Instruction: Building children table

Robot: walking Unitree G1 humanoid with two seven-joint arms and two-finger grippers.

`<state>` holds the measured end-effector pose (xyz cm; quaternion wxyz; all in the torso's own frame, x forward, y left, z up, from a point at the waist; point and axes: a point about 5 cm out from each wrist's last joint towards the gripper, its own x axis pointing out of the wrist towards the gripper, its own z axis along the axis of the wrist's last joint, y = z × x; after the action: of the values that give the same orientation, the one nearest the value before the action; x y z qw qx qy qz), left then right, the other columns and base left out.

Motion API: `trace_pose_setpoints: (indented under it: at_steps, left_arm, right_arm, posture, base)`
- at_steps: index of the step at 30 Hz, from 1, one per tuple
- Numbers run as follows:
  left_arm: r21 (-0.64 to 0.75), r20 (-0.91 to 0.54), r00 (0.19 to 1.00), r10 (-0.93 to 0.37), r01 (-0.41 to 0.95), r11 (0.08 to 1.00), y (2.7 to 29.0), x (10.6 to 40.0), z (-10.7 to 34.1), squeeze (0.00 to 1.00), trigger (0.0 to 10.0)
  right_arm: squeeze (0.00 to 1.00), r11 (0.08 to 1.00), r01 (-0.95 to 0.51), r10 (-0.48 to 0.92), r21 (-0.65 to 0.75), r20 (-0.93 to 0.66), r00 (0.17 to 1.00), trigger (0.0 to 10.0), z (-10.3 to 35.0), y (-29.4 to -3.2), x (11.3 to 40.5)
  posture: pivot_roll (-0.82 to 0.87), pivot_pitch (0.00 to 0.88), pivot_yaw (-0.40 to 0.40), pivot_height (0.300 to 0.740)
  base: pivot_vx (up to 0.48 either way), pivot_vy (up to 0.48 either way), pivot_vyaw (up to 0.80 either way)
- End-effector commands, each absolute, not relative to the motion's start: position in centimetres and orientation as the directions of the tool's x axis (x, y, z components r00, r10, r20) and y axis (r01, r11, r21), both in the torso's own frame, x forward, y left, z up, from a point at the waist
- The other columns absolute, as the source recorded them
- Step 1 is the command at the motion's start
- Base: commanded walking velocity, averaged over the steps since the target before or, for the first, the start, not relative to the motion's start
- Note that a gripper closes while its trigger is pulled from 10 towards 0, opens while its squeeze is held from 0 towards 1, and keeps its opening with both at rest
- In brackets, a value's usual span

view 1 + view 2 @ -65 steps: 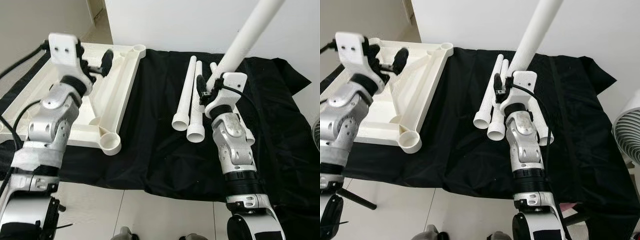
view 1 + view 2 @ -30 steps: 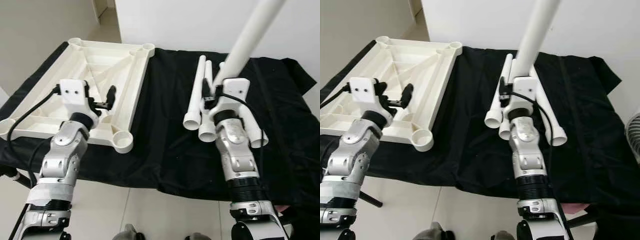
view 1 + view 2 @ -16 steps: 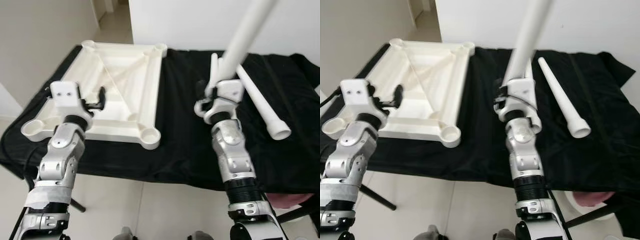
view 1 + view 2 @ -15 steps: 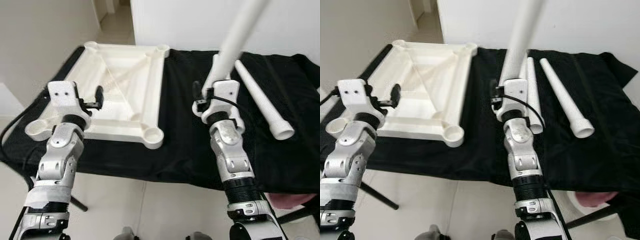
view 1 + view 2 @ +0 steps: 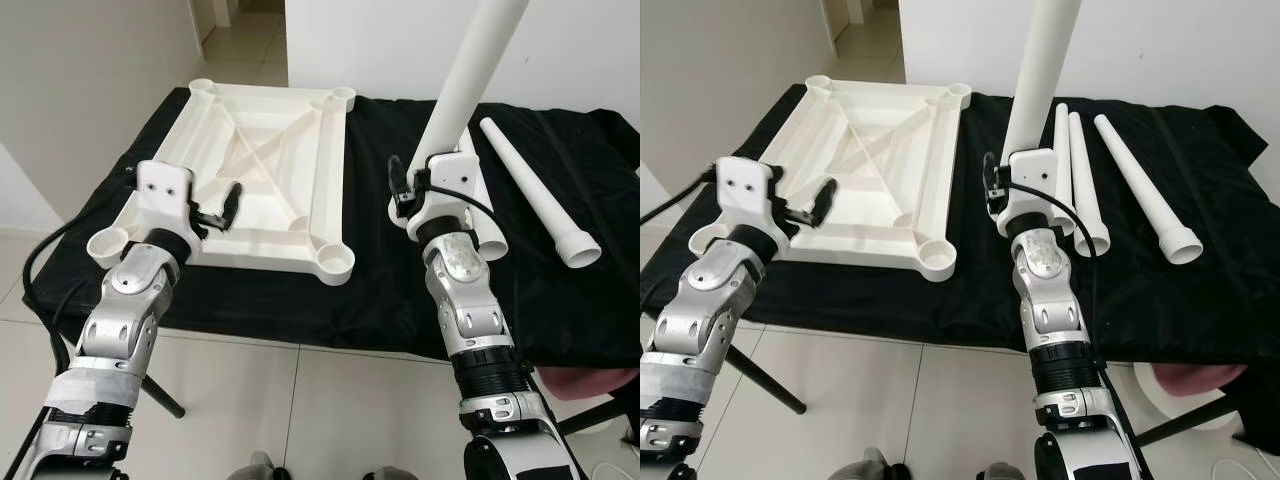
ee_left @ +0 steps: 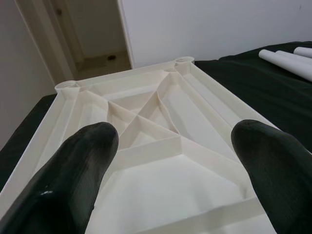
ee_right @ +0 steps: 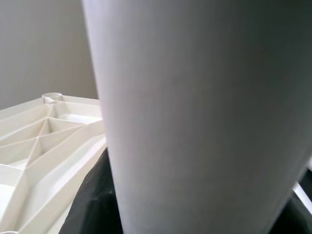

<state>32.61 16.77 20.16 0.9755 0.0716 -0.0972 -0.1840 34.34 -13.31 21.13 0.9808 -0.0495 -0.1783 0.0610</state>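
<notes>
My left gripper (image 6: 170, 170) spread wide over the upturned white tabletop (image 5: 270, 160) on the black-draped surface (image 5: 380, 290), my right gripper (image 5: 408, 195) clamping one table leg (image 5: 468, 80) upright, three more legs (image 5: 1110, 170) lying beyond

Head stereo pair: both eyes look forward and down from above at the cloth-covered desk (image 5: 370, 290), sharing the upturned tabletop (image 5: 880, 160) and loose legs (image 5: 1145, 190). Left wrist camera looks low and close across the tabletop's ribbed underside; right wrist camera sits against the held leg (image 7: 195, 107), tabletop alongside.
</notes>
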Motion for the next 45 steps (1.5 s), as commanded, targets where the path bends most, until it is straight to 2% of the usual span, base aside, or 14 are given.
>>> trace_pose_setpoints:
  at_steps: [1,5,15,21,24,28,40,45]
  left_arm:
    - [0.187,0.149,0.911,-0.384,0.355,0.916,17.2,32.8,20.4,0.00,10.0]
    - [0.171,0.163,0.919,-0.360,0.333,0.927,17.5,33.0,20.8,0.00,10.0]
    - [0.158,0.172,0.934,-0.313,0.287,0.945,18.3,33.5,20.9,0.00,10.0]
    - [0.151,0.188,0.920,-0.344,0.319,0.936,18.0,33.4,21.1,0.00,10.0]
    - [0.192,0.152,0.894,-0.421,0.391,0.900,17.6,33.1,20.6,0.00,10.0]
    - [0.212,0.141,0.881,-0.452,0.419,0.883,17.6,33.0,20.6,0.00,10.0]
    - [0.203,0.140,0.887,-0.439,0.408,0.890,18.1,33.1,20.6,0.00,10.0]
    - [0.232,0.079,0.845,-0.529,0.501,0.834,18.0,32.6,19.8,0.00,10.0]
  right_arm:
    - [0.00,0.986,-0.104,0.146,-0.134,0.366,0.919,10.0,21.8,-13.2,34.5]
    - [0.00,0.986,-0.099,0.143,-0.136,0.363,0.921,10.0,21.7,-13.3,34.4]
    - [0.00,0.985,-0.095,0.142,-0.144,0.361,0.922,10.0,21.7,-13.4,34.6]
    - [0.00,0.984,-0.094,0.143,-0.150,0.365,0.920,10.0,21.9,-13.5,34.8]
    - [0.00,0.984,-0.094,0.145,-0.155,0.364,0.920,10.0,21.9,-13.5,34.8]
    - [0.00,0.983,-0.092,0.144,-0.157,0.364,0.920,10.0,21.9,-13.6,34.8]
    - [0.00,0.983,-0.086,0.141,-0.162,0.366,0.920,10.0,21.9,-13.7,34.7]
    - [0.00,0.982,-0.090,0.146,-0.164,0.367,0.919,10.0,21.9,-13.6,34.7]
  posture:
    - [-0.07,0.062,0.063,0.740]
    - [-0.07,0.062,0.068,0.740]
    - [-0.07,0.059,0.059,0.740]
    - [-0.07,0.053,0.055,0.740]
    - [-0.07,0.051,0.053,0.740]
    - [-0.07,0.051,0.053,0.740]
    - [-0.07,0.051,0.063,0.740]
    - [-0.07,0.051,0.060,0.740]
  base:
    - [0.000,0.000,0.00]
    - [0.000,0.000,0.00]
    - [0.000,-0.443,0.00]
    - [0.000,0.000,0.00]
    - [0.000,0.000,0.00]
    - [0.000,0.000,0.00]
    - [0.000,0.000,0.00]
    - [0.000,0.000,0.00]
